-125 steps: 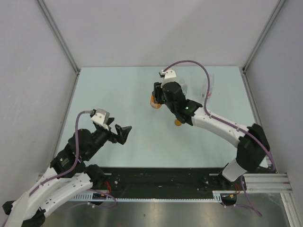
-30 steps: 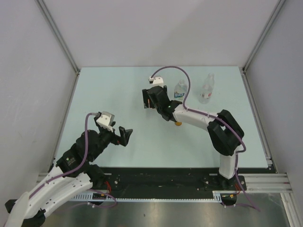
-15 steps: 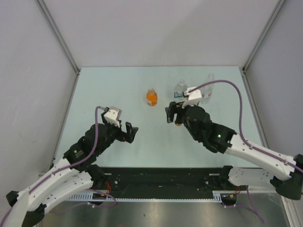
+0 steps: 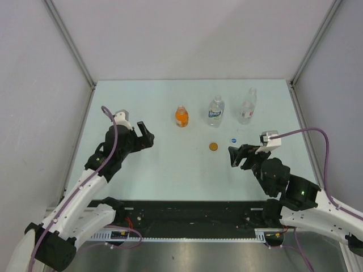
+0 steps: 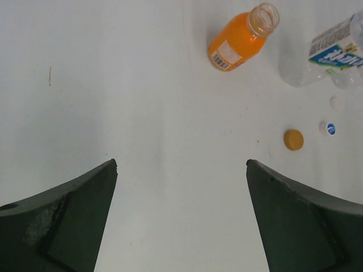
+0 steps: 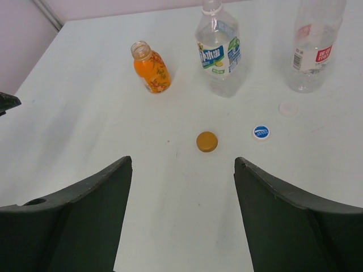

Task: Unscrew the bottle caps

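Right wrist view: three caps lie loose on the table [image 6: 85, 124], and none sits on a bottle that I can see. Orange cap [image 6: 207, 141] lies flat in front of the row of bottles. The white cap with blue mark [image 6: 261, 132] is near it on the right. The plain whitish cap [image 6: 288, 109] lies beyond that, near the foot of the slim red-label bottle [image 6: 311, 51]. All three are apart from each other and from the bottles.

Orange bottle [image 6: 151, 71] stands upright with a bare, open neck. Blue-label bottle [image 6: 218, 51] stands upright in the middle; its neck shows thread and no cap. The slim bottle's mouth is cut off in this view and too small in the top view to be sure. With three caps down, I judge it open too.

Right gripper [image 6: 182, 163]: fingers spread wide with nothing between them, over the near table well short of the caps. Left gripper [image 5: 181, 164]: likewise wide apart and empty, off to the left of the orange bottle, touching nothing.

Judgement: unscrewing looks done for all three bottles, as far as I can see. Only parking the arms is left, unless the slim bottle's neck proves otherwise.
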